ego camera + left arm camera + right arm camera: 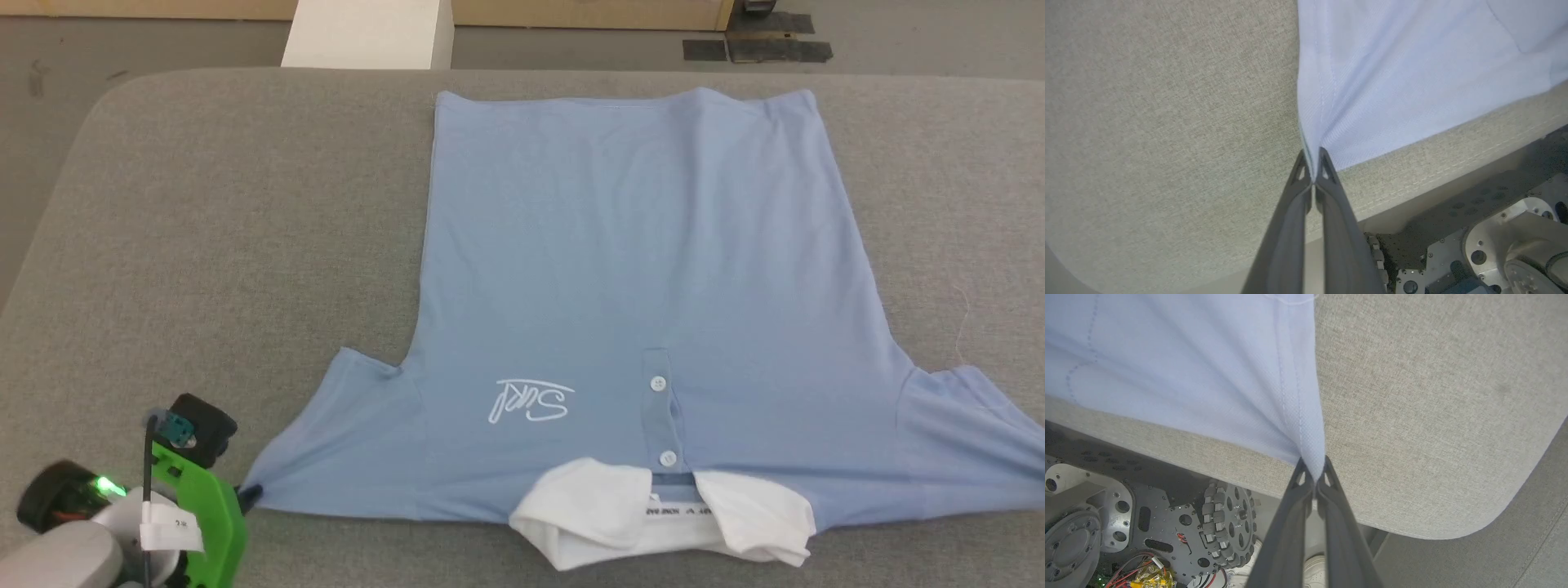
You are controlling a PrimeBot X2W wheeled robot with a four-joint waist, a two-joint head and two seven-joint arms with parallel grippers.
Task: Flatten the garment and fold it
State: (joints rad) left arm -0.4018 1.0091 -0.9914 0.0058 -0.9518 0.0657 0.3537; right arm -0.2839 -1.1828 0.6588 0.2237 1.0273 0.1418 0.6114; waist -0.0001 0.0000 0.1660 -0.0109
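The garment (637,269) lies flat on the table (229,245), folding unstarted. Left hand (1312,165) and right hand (1314,471) clamp its sleeves.

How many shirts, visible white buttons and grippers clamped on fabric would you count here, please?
Shirts: 1, the polo shirt
Buttons: 2, upper button, lower button
Grippers shut on fabric: 2, left gripper, right gripper
Total: 5
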